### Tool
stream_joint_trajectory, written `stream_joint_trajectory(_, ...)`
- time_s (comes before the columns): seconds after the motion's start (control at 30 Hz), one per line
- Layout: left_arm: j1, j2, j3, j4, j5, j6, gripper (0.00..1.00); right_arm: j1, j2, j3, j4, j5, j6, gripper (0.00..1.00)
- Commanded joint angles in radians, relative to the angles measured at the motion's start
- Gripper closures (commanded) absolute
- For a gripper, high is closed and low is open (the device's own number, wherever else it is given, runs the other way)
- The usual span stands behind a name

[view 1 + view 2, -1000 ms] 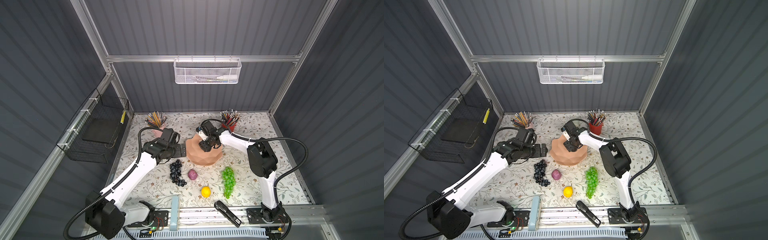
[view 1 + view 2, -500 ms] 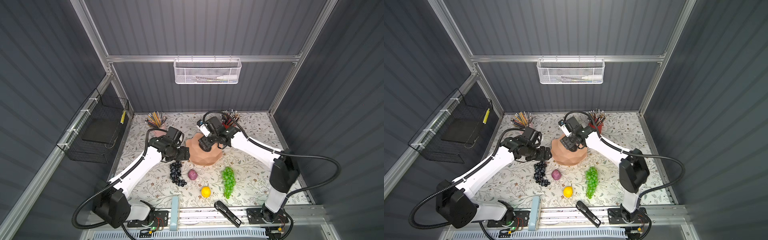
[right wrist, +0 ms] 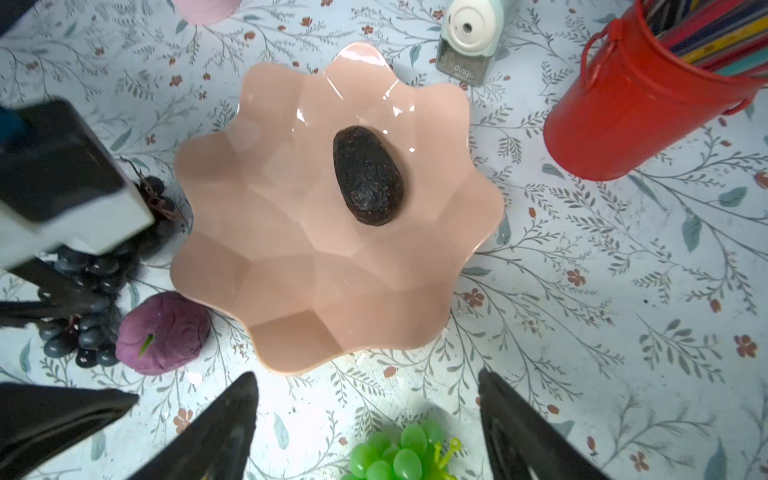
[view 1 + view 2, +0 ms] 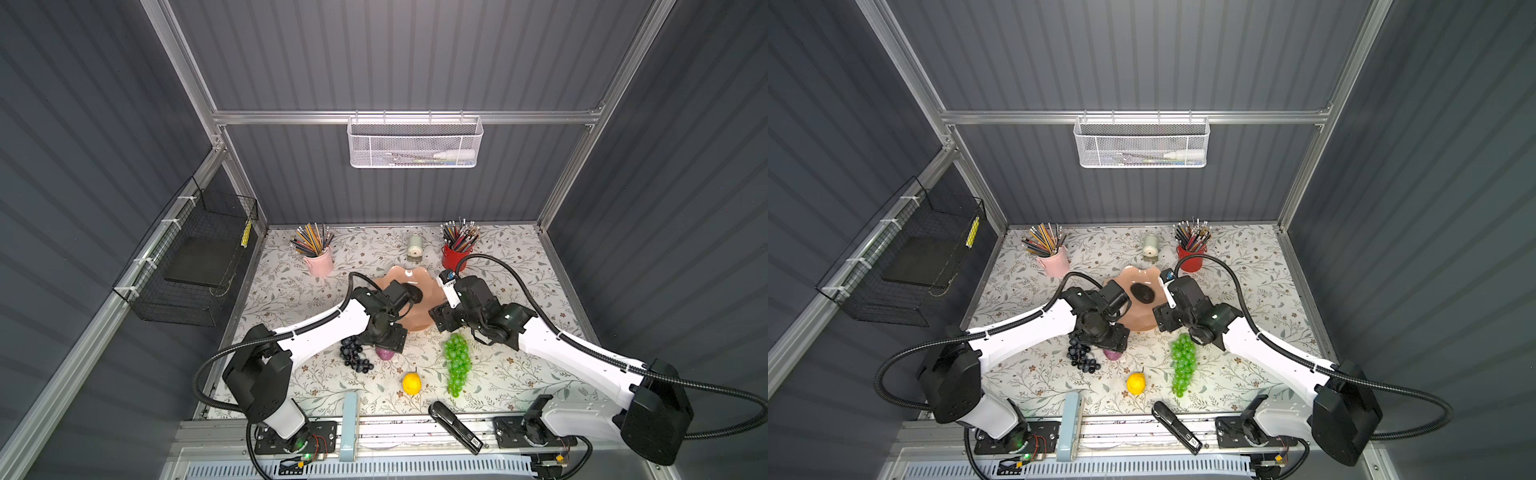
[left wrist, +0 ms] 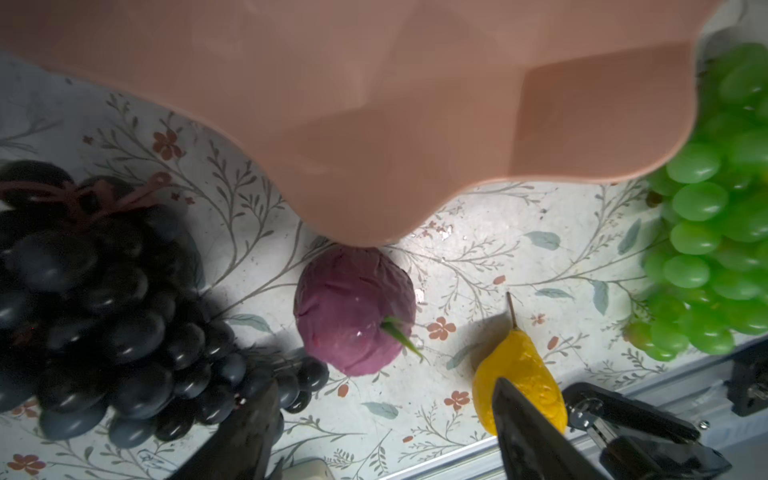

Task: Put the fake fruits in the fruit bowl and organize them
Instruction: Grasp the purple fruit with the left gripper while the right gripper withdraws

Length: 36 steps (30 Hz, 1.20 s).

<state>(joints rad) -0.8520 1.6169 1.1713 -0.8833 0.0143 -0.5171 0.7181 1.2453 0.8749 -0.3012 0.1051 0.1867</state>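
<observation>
- Both arms had drawn back toward the near edge of the desk (image 4: pixel 519 270) since a second earlier. The right arm (image 4: pixel 552 345) had been reaching over the fruit bowl (image 3: pixel 270 249) and now ended at the bowl's near right rim. The left arm (image 4: pixel 324 328) had swung from the bowl's left side round to its near left side.
- The left fingers (image 5: pixel 532 436) were spread apart and held nothing. In both top views this arm's tip hung over the purple fruit (image 4: pixel 384 354) and the edge of the dark grape bunch (image 4: pixel 355 355).
- The right fingers (image 3: pixel 515 424) were also spread and empty. The stem end of the green grape bunch (image 3: pixel 395 457) showed between them, ungripped.
- The avocado (image 3: pixel 368 176) lay on its side inside the bowl, alone and a little off-centre.
- The other four fruits were on the desk outside the bowl. The dark grape bunch and the purple fruit lay just beside the near left rim, and the green grape bunch lay near the near right rim.
- The pear (image 4: pixel 411 383) sat closer to the front, between the purple fruit and the green grape bunch and apart from the bowl.
- At the back stood a pink pencil cup (image 4: pixel 319 264), a small sharpener (image 4: pixel 414 248) and a red pencil cup (image 4: pixel 455 255). A black stapler (image 4: pixel 455 426) lay on the front rail.
</observation>
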Motion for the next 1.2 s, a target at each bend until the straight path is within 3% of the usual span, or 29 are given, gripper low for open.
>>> stream_joint_trajectory(0.0,-0.01,0.032,-0.021,0.012,-0.042,-0.028,0.19,0.0,0.005,0.004,0.074,0.005,0.033,0.16)
stream_joint_trajectory(0.17,-0.012,0.08,-0.037,0.06,-0.037,-0.026,0.2,0.001,0.041,0.011,0.099,-0.024,0.04,0.17)
stream_joint_trajectory(0.67,-0.011,0.117,-0.079,0.13,-0.05,-0.037,0.45,0.007,0.067,-0.028,0.145,-0.044,0.067,0.17)
stream_joint_trajectory(0.9,-0.01,0.075,-0.096,0.133,-0.057,-0.037,0.56,0.018,0.086,-0.021,0.146,-0.041,0.063,0.17)
stream_joint_trajectory(1.17,-0.01,-0.066,-0.092,0.086,-0.045,-0.039,0.59,0.032,0.067,-0.015,0.115,-0.05,0.048,0.18)
